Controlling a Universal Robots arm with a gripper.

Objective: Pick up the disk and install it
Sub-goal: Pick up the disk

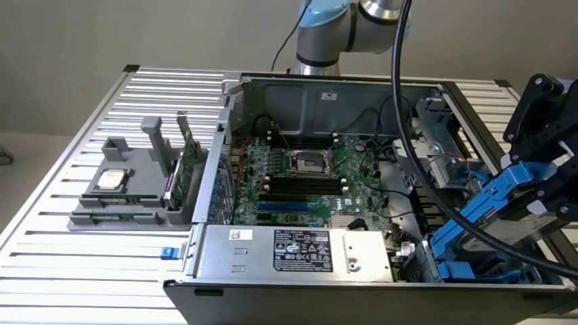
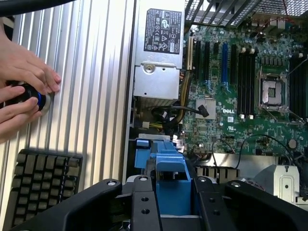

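Black gripper (image 2: pixel 172 208) closed narrowly on the disk (image 2: pixel 168 168), clasping its blue frame; disk tilted over the drive bay (image 1: pixel 474 274) at a front corner of the open computer case (image 1: pixel 271 298), towards the exterior view's right; white "DELL" printed on the green motherboard (image 2: pixel 225 111); black label (image 2: pixel 162 31) on the silver power supply (image 2: pixel 156 77), print too small to read; case stands on a slatted metal bench (image 1: pixel 108 271); grey tray (image 1: pixel 118 217) near the bench's edge on the exterior view's left holds a small silver chip (image 1: pixel 110 178) and an upright green card (image 1: pixel 188 169); a person's hands (image 2: pixel 26 65) touch a black knob (image 2: pixel 24 94) near a keyboard (image 2: pixel 43 187).
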